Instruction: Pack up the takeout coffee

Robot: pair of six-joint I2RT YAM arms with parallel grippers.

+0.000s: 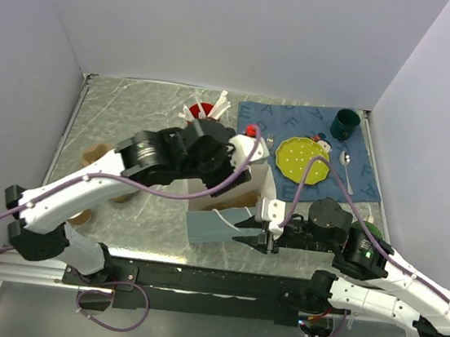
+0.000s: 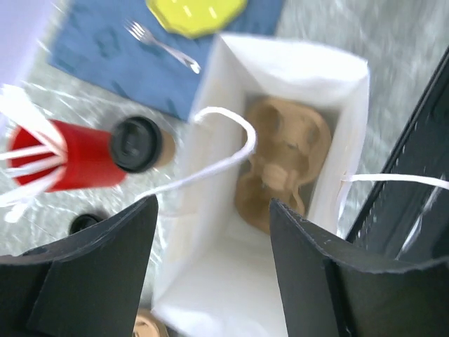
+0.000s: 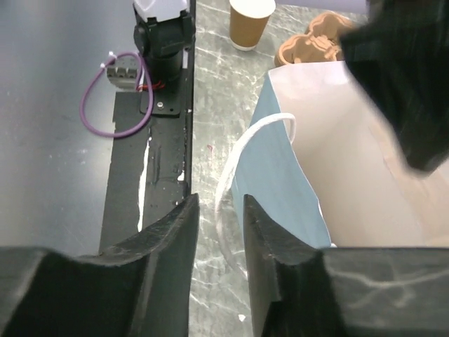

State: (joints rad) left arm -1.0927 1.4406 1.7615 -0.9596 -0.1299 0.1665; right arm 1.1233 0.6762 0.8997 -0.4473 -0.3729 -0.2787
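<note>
The takeout coffee (image 2: pixel 137 144), a brown paper cup with a black lid, stands on the table beside a red cup of white utensils (image 2: pixel 74 156), behind the paper bag. The bag (image 2: pixel 295 70) stands open, white inside, with a brown cup carrier (image 2: pixel 287 165) at its bottom. My left gripper (image 2: pixel 214 203) hovers above the bag's mouth, open and empty. My right gripper (image 3: pixel 220 200) sits high at the bag's blue side (image 3: pixel 277 175), open, with the white handle loop (image 3: pixel 226 203) lying loose in the gap between the fingers. In the top view the left arm hides the coffee.
A blue mat (image 1: pixel 314 142) at the back right carries a yellow plate (image 1: pixel 302 159), a spoon (image 1: pixel 346 171) and a dark green cup (image 1: pixel 345 124). A lidless brown cup (image 3: pixel 251 21) and a second cup carrier (image 3: pixel 316 41) sit left of the bag. The black base rail (image 1: pixel 211 282) runs along the near edge.
</note>
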